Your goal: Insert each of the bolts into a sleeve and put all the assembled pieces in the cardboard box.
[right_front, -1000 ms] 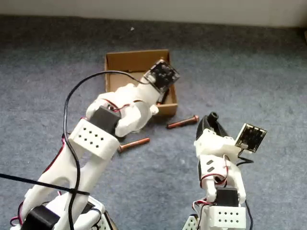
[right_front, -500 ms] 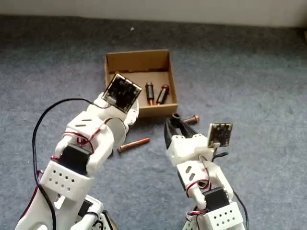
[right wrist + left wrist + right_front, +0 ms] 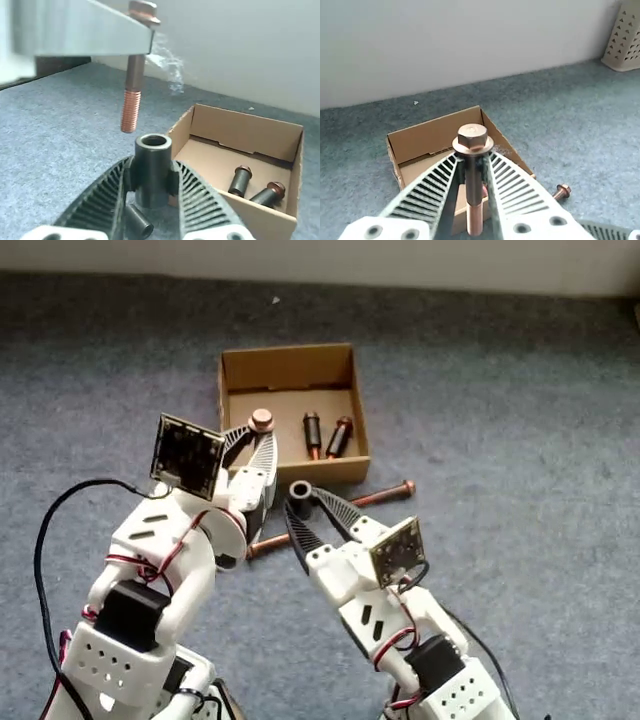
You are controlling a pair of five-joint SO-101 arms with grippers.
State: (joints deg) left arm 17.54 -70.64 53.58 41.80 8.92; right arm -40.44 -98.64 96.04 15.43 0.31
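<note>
Copper-coloured, stiff and probably slick, the bolt (image 3: 474,185) sits clamped by its shank in your left jaws, tip near the sleeve (image 3: 152,170) your right jaws pinch mid-body; grip firmly.

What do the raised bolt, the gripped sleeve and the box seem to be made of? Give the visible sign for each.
The raised bolt looks like copper-plated metal: reddish-brown sheen, cut threads. The sleeve is a dark, dull tube, perhaps blackened steel; plastic cannot be ruled out. The box is plain brown cardboard, matte, with folded walls.
</note>
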